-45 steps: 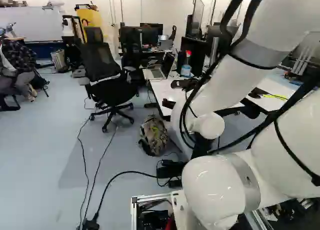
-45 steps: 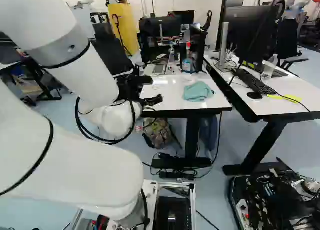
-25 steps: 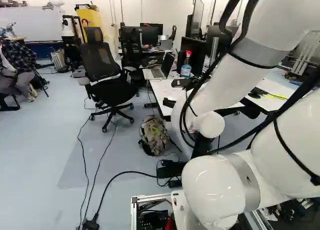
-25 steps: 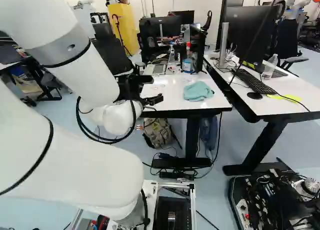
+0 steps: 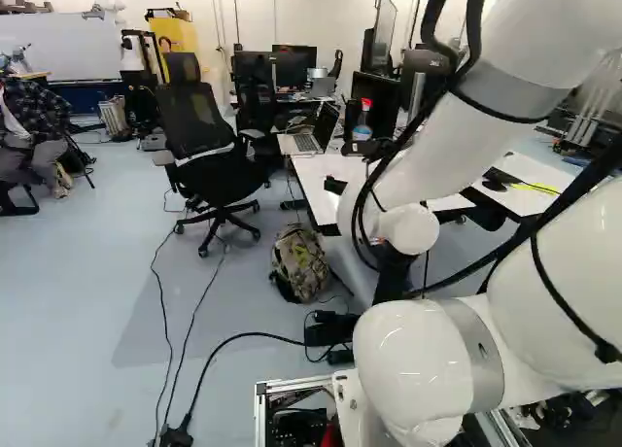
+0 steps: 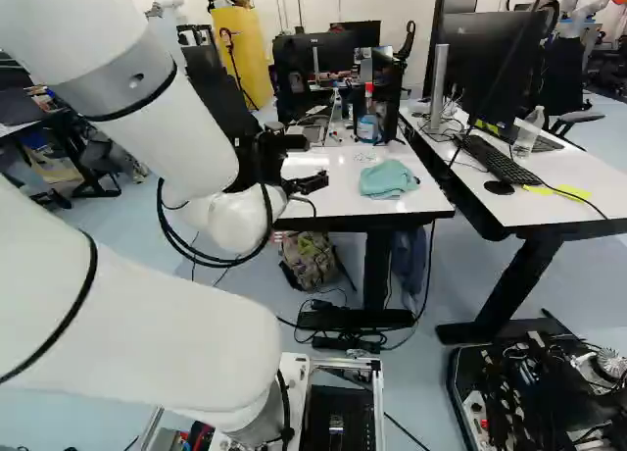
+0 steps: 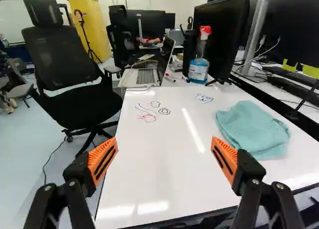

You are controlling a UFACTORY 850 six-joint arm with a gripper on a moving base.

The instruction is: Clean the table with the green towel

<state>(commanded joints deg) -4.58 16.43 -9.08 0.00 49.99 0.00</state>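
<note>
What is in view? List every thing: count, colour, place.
Table: one, white, middle of right base view
Towel: one, teal, on table
Bottle: one, blue and red, on table
Laptop: one, grey, on table
Drawings: several, red, blue, black, on table
Desk: one, white, beside table
Mouse: one, black, on desk
Monitors: several, black, on table, desk and beyond
Chairs: several, black, beside and beyond table
Backpack: one, camouflage, on floor
Cabinet: one, yellow, far back
Arm: one, white, nearest cameras
Gripper: one, black and orange, by table
</note>
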